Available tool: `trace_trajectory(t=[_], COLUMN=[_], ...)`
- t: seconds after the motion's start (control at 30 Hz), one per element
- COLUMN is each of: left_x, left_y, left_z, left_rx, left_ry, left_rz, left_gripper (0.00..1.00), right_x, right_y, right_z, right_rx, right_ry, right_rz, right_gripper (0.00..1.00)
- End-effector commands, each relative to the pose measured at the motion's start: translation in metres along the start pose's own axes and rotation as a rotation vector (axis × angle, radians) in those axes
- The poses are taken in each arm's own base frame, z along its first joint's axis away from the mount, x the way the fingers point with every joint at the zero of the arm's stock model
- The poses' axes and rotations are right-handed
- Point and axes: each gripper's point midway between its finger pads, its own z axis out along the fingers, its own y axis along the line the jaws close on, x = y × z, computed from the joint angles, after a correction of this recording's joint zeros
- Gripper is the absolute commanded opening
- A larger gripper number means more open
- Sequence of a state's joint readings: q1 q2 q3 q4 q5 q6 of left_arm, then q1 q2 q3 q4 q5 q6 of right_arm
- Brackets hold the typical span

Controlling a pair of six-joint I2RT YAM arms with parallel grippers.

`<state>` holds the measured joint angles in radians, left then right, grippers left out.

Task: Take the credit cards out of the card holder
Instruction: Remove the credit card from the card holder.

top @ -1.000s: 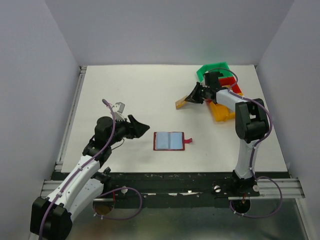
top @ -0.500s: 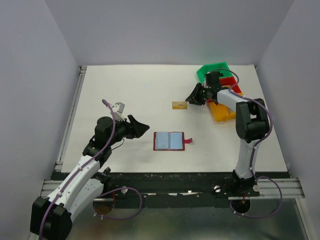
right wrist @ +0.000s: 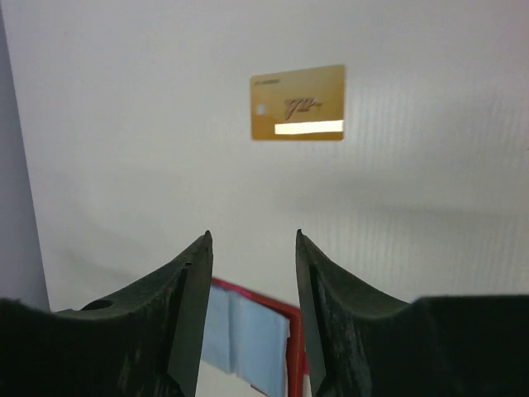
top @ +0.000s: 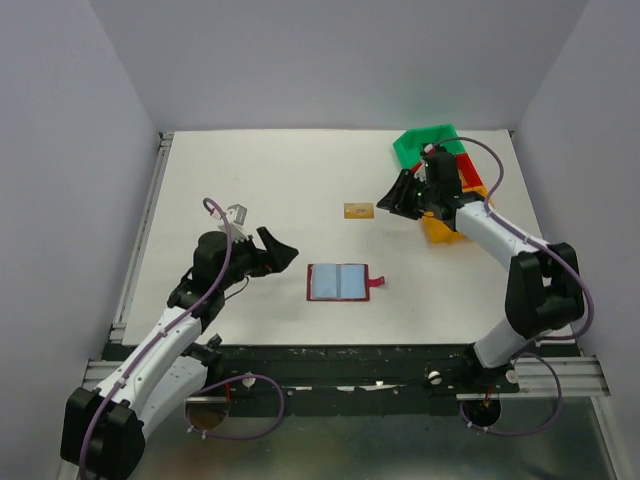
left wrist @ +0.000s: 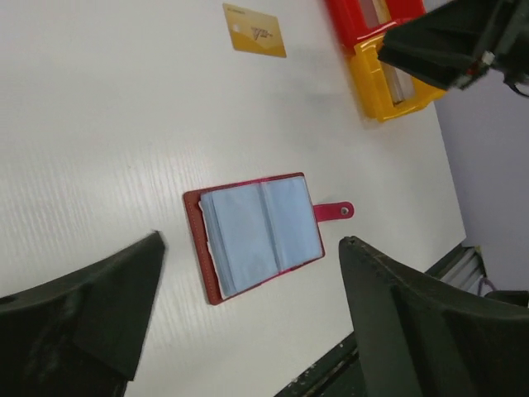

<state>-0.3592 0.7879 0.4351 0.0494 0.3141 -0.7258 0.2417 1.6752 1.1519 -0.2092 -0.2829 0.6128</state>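
find card holder spread open, blue lining up, mid-worktop toward near edge. spot gold-tan credit card lying flat farther off, well apart. note left gripper wide open, empty, left of card holder; right gripper partly open, empty, just right of card, beside coloured bins.

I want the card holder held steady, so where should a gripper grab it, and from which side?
Probably its left cover edge, from the left: the card holder lies open and flat, so only a rim can be pinched, and the open left gripper is nearest that edge. The snap tab sticks out on the right but looks floppy.
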Motion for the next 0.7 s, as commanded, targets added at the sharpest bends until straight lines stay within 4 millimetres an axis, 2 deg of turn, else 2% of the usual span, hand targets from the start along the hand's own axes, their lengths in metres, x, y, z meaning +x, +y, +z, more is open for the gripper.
trace_trajectory(t=[0.0,0.07,0.17,0.3,0.4,0.53,0.67], left_x=[0.003,0.005,0.004,0.006,0.021,0.041,0.047], left_y=[0.023,0.026,0.026,0.025,0.013,-0.001,0.002], left_z=[0.004,0.005,0.006,0.010,0.022,0.035,0.039], left_rx=[-0.183,-0.254,-0.326,-0.356,-0.265,-0.115,-0.107], left_ry=[0.023,0.024,0.007,0.029,0.078,0.101,0.106], left_rz=[0.010,0.068,0.113,0.059,0.024,-0.056,-0.080], left_gripper=[0.99,0.99,0.99,0.99,0.99,0.95,0.91], right_x=[0.048,0.076,0.104,0.139,0.155,0.170,0.176], right_y=[0.024,0.030,0.024,0.012,0.008,-0.013,-0.029], right_z=[-0.019,-0.028,-0.040,-0.054,-0.061,-0.065,-0.064], right_rx=[-0.032,-0.024,-0.014,-0.021,-0.029,0.006,0.061], right_ry=[0.025,0.049,0.066,0.105,0.126,0.129,0.136], right_rz=[-0.153,-0.237,-0.276,-0.290,-0.290,-0.284,-0.282], right_gripper=[0.55,0.58,0.59,0.59,0.59,0.59,0.59])
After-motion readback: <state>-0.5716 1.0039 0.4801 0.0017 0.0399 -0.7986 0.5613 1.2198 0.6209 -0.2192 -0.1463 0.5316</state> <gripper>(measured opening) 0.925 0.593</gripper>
